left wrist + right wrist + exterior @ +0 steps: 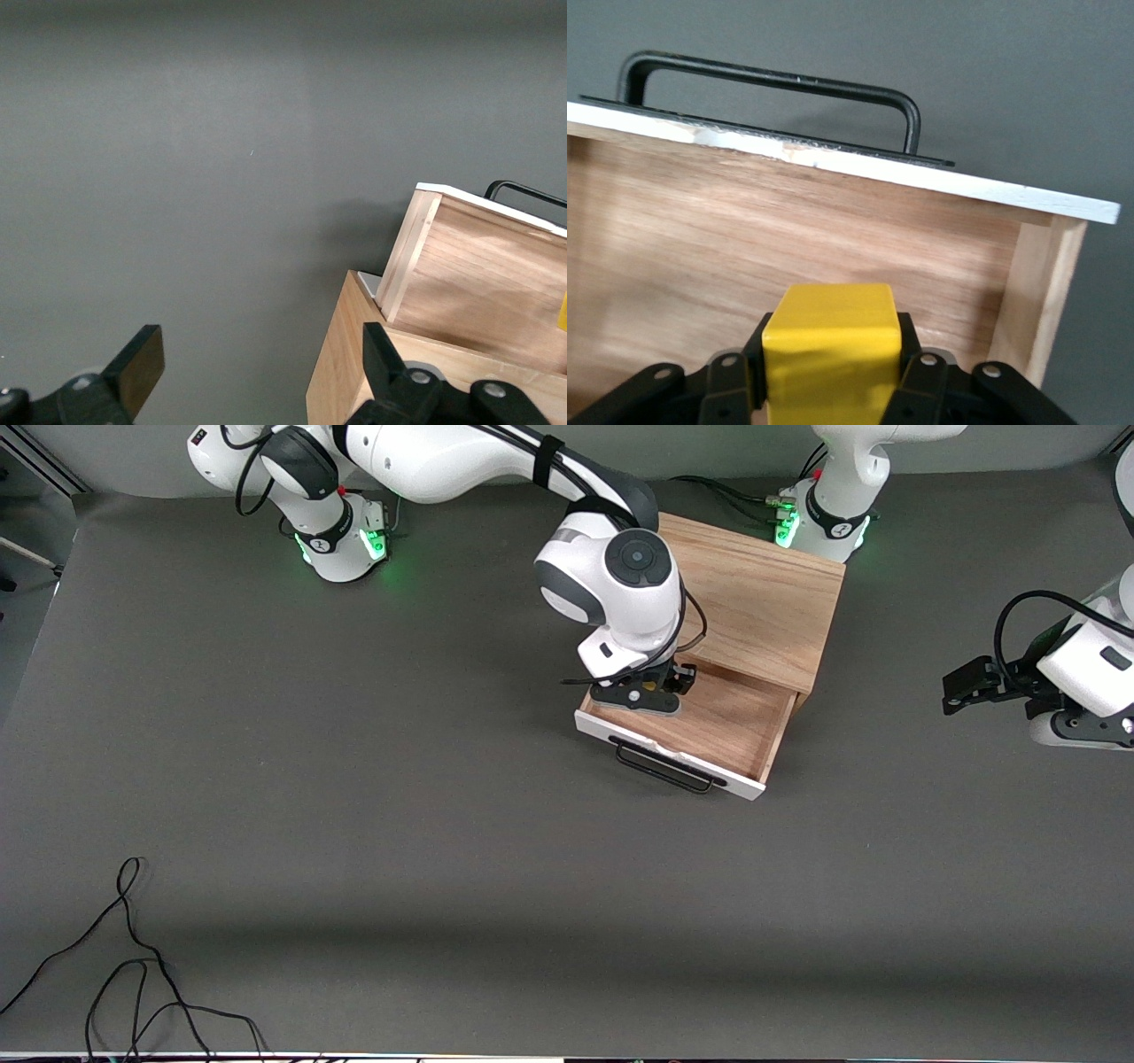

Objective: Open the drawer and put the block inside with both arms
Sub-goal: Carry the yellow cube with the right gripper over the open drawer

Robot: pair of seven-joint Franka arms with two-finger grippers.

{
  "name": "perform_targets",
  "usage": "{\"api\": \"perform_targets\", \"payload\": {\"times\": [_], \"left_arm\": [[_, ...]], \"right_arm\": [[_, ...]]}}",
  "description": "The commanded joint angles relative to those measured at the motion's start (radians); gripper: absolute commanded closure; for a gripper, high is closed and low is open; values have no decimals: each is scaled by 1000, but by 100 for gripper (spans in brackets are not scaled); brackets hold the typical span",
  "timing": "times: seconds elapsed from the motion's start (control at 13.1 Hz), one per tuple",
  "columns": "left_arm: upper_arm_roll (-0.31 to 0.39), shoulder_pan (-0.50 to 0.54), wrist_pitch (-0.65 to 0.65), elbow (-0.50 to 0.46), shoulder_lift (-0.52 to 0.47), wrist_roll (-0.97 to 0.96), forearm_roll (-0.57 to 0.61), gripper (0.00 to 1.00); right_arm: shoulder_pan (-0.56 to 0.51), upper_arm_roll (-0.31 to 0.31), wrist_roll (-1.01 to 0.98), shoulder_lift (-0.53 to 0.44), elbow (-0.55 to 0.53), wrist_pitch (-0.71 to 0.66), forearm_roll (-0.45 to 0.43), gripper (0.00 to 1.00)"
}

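The single wide shallow drawer with its white front panel, black wire handle and light wood interior (709,731) is standing pulled out of the light oak box (762,607), toward the front camera. The right arm's black two-finger hand (651,689) is hanging over the drawer's open interior, at the end toward the right arm. In the right wrist view, the small bright yellow cube (831,354) is sitting pinched between the black fingers (921,376), which are pressing against its two side faces; the block is filling the gap between them and appears to be sitting square. Whether the cube is already touching the drawer floor cannot be told. In my judgement the step in hand is the placing of the block, and the task is nearing its end. To do it well, the right hand should be lowering straight until the cube is resting on the floor, well inside the side walls and the front panel, and only then spreading its fingers just enough to free it, then lifting vertically so the fingers are not dragging it. The left arm is waiting; its black hand (966,684) is hovering over the grey surface (354,824) toward the left arm's end, apart from the box, fingers (142,363) spread wide and gripping nothing.
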Motion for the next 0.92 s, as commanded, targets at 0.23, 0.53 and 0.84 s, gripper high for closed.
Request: {"api": "perform_targets", "payload": {"times": [0.23,0.53,0.84], "left_arm": [[21,-20,-16,-43,-39,54,30,0],[21,-22,-18,-58,-44,56,30,0],[19,-23,-19,-57,-42,55,28,0]], "right_arm": [[11,-4,38,68,36,29,-28,57],[31,-5,43,77,38,28,-33,7],[37,-13,43,48,44,8,-44,0]]}}
